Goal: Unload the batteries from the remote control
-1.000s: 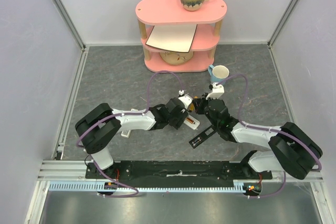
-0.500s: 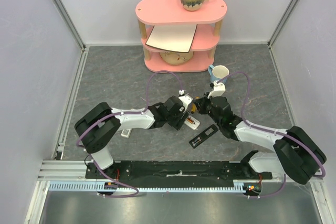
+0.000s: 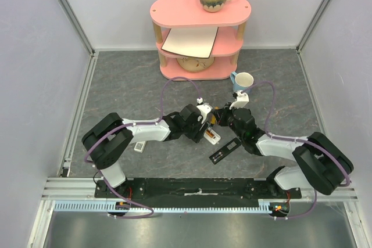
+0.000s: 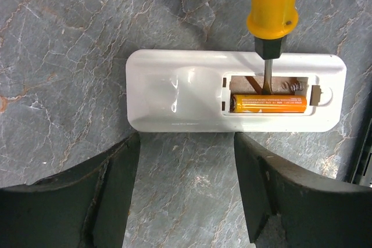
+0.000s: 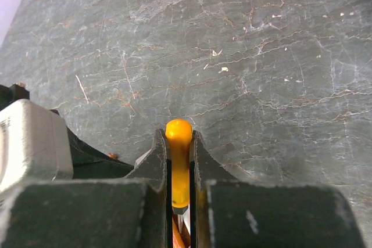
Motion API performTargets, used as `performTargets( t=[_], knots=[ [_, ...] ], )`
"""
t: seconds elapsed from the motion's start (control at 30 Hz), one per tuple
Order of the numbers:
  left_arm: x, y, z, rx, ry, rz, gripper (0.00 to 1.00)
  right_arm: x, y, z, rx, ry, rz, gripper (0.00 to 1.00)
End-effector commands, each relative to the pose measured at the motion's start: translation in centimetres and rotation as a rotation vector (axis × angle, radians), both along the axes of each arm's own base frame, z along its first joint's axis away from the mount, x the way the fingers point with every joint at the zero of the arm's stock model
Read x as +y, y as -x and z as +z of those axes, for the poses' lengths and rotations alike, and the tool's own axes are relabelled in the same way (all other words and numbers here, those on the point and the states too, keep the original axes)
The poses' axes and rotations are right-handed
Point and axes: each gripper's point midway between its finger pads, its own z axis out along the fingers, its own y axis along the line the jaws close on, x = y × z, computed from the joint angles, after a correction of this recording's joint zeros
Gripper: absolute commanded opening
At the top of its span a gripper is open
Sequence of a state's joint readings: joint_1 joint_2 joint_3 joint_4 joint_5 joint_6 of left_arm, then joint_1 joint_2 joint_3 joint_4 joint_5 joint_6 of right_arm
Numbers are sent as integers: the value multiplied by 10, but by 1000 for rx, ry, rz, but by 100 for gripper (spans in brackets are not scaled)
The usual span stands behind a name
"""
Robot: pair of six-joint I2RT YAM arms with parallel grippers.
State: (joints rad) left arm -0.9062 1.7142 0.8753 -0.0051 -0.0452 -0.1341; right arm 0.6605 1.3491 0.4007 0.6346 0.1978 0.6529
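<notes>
The white remote (image 4: 192, 94) lies face down on the grey table with its battery bay open. One orange battery (image 4: 270, 104) sits in the bay's near slot; the far slot is empty. My right gripper (image 5: 179, 135) is shut on the orange-handled screwdriver (image 5: 179, 161), and the screwdriver's tip (image 4: 266, 79) stands in the empty slot beside the battery. My left gripper (image 4: 187, 146) is open and empty, with its fingers (image 4: 110, 184) at the remote's near edge. In the top view both grippers meet over the remote (image 3: 212, 137).
The flat black case lies just right of the remote. A blue mug (image 3: 242, 80) stands behind the right gripper. A pink shelf (image 3: 200, 11) with a mug, a board and a bowl stands at the back. A small pale object (image 3: 139, 146) lies by the left arm.
Both grippers have hardly moved over the remote. The right arm's elbow has swung a little. The remote and the black case have not moved.
</notes>
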Motion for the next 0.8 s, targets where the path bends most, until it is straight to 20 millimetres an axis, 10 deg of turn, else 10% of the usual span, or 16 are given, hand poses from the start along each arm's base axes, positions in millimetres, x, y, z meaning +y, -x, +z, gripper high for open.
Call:
performTargets(
  t=[0.0, 0.77],
  knots=[
    [1, 10, -13, 75, -3, 8, 72, 20, 38, -44, 198, -102, 124, 0],
    [12, 17, -18, 107, -7, 32, 71, 5, 25, -37, 218, -236, 75, 0]
  ],
)
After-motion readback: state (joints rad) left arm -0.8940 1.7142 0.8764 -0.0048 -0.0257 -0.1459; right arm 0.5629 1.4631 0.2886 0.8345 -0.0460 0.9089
